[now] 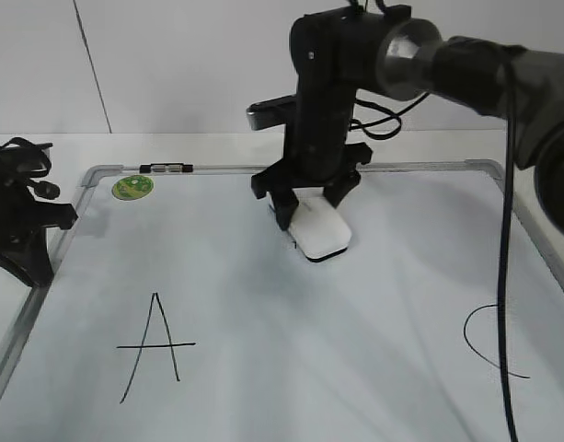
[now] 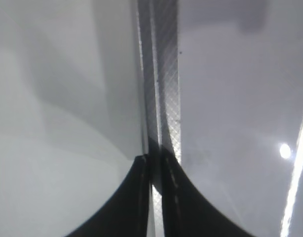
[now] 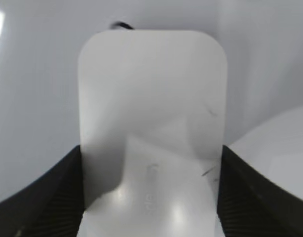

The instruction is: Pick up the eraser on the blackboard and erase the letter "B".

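The white eraser [image 1: 320, 232] lies flat on the blackboard [image 1: 355, 322] near its upper middle. My right gripper [image 1: 309, 207] is shut on its sides from above. In the right wrist view the eraser [image 3: 151, 89] fills the space between the jaws of my right gripper [image 3: 150, 163]. A short black stroke, all that shows of the letter "B" [image 3: 120, 24], peeks out past its far edge; the rest is hidden. My left gripper [image 1: 65, 216] sits at the board's left edge. In the left wrist view my left gripper [image 2: 156, 165] is shut and empty over the grey frame [image 2: 163, 74].
A large "A" [image 1: 155, 348] is drawn at the lower left and a curved "C" [image 1: 489, 341] at the right. A green sticker [image 1: 132, 187] and a small black-and-silver clip [image 1: 166, 168] sit at the top left frame. The right arm's cable hangs over the board's right side.
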Controlling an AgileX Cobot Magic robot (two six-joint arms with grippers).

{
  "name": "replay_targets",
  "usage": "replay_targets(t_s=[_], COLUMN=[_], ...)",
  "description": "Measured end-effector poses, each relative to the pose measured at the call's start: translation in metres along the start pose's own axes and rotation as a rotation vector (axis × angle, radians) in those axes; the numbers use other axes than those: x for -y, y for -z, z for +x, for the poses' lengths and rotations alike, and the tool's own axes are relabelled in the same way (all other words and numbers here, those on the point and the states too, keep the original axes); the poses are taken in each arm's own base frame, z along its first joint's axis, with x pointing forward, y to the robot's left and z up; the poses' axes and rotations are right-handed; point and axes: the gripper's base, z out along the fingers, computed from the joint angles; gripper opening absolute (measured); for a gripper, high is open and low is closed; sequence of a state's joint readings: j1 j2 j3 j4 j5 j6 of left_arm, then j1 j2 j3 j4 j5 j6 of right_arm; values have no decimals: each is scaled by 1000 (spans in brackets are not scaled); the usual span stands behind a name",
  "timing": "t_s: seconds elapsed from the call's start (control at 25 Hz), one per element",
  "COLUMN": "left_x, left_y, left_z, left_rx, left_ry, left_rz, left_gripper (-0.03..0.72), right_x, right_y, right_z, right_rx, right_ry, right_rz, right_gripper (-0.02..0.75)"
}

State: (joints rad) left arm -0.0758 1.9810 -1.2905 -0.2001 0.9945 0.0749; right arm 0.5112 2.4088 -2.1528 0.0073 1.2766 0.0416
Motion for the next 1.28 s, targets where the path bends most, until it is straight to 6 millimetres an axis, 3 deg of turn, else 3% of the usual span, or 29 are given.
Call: replay_targets(t_s=[0.16,0.28,0.56,0.84,1.0,1.12,1.28], left_x=[0,0,-1,-1,-1,-1,-1], left_y=[0,0,0,0,0,0,0], left_z=[0,1,1,1,1,1,1], left_rx=[-4,-6,-9,-9,-9,-9,-9], left_ry=[0,-2,-2,-2,0,0,0], left_rz=[0,-3,-6,-6,-3,-3,-3], left_gripper=[20,20,20,20,20,20,20], right_x=[-40,-59,-55,-25,13,53,75], right_y=[-2,-4,-8,-10,-8,-8,-8], right_z=[-1,0,-1,-6,-10,-11,-9], right_rx=[42,52,44,40,70,91,95], right_ry=[78,114,90,-42,-139,-207,-246], right_rz=[-16,-29,-30,-101,-88,-36,-20], right_gripper=[566,566,566,564,564,563,563])
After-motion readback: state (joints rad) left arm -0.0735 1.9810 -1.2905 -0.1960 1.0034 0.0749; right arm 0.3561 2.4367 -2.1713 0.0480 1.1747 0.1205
